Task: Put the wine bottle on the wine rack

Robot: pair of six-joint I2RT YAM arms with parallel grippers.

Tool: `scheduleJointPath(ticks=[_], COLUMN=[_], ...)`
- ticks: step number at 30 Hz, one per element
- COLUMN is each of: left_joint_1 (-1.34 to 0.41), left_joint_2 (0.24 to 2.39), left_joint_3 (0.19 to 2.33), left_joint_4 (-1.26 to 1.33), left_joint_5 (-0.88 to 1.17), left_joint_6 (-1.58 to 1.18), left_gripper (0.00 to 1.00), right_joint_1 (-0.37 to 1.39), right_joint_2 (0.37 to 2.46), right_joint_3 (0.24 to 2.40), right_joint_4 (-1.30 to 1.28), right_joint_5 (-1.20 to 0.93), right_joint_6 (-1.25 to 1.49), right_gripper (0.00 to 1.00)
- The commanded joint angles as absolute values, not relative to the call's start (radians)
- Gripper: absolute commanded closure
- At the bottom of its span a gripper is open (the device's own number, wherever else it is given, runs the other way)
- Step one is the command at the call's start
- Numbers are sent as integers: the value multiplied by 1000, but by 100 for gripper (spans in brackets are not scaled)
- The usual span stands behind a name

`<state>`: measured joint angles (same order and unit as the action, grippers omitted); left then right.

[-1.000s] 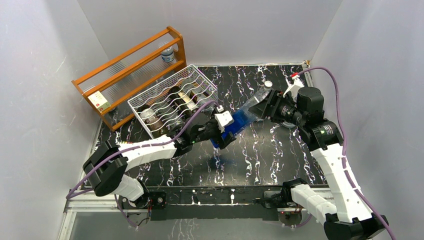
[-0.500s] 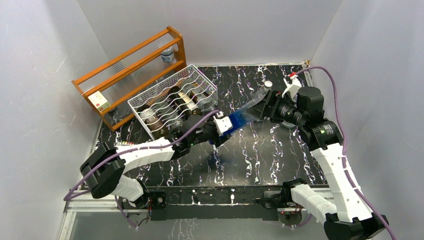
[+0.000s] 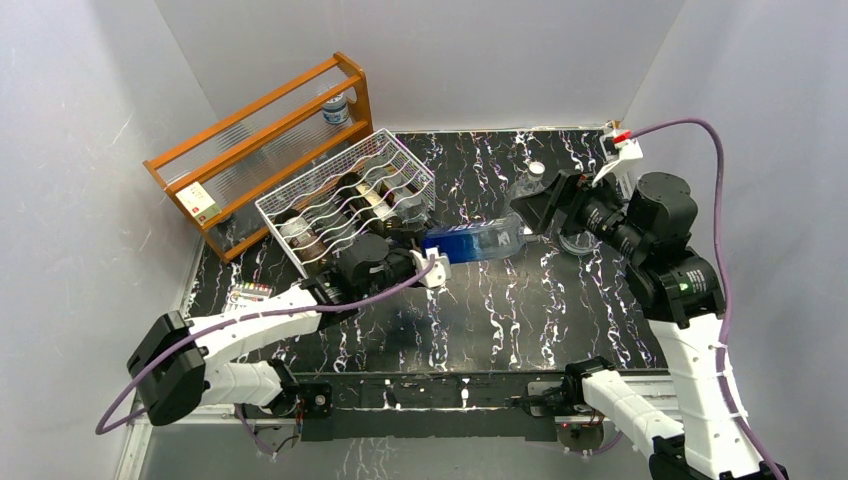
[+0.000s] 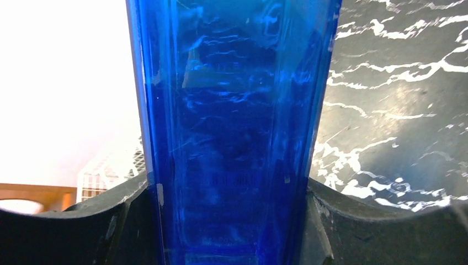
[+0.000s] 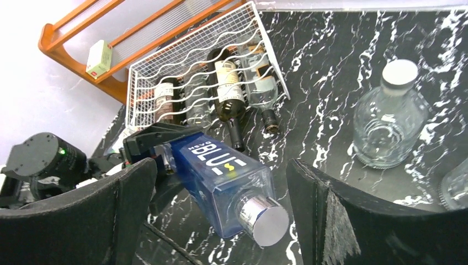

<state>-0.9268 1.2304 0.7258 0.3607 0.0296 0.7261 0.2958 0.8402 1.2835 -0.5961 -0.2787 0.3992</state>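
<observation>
The wine bottle (image 3: 472, 243) is a square blue bottle with a silver cap (image 5: 267, 221) and white "BLUE" lettering. It lies about level, well above the table, cap toward the right. My left gripper (image 3: 428, 264) is shut on its base end; in the left wrist view (image 4: 229, 221) the blue glass (image 4: 232, 121) fills the gap between both fingers. My right gripper (image 3: 537, 207) is open wide at the cap end, and its fingers (image 5: 118, 204) stand clear of the bottle (image 5: 221, 165) on both sides. The white wire wine rack (image 3: 300, 200) sits just left of the bottle.
The rack (image 5: 144, 77) holds several bottles, necks toward the table's middle. An orange wooden shelf frame (image 3: 250, 115) stands behind it at the back left. A clear glass flask with a white cap (image 5: 389, 116) stands at the right, with another glass piece (image 5: 455, 185) beside it.
My right gripper has let go of the bottle's cap end, opened and pulled back to the right. My left arm has drawn back and left, swinging the bottle down to level beside the rack.
</observation>
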Motion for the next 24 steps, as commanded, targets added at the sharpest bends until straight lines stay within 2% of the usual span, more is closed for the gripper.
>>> scheduleJointPath(ticks=[1,8,14,20,24], left_joint_1=[-927,-927,-927,-929,-938], left_joint_2=[1110,1064,1047,1034,1036], left_joint_3=[736,716,705,683,675], left_joint_4=[497,539,587,606,606], left_joint_5=[-22,-69,-62,-31,-17], left_joint_6=[911,1134,1278,1351,1370], left_gripper=[100,100,100,100,100], right_joint_1=[295,296,297,329,354], right_joint_2=[860,902,993,983,956], right_joint_3=[1371,1337,1315,1206,1136], right_joint_4=[-621,-594,-619,-607,-594], right_joint_5=[-316,-425,-631,-563,-610], right_joint_6=[257,218,148,129,138], right_gripper=[2,2,2,2,2])
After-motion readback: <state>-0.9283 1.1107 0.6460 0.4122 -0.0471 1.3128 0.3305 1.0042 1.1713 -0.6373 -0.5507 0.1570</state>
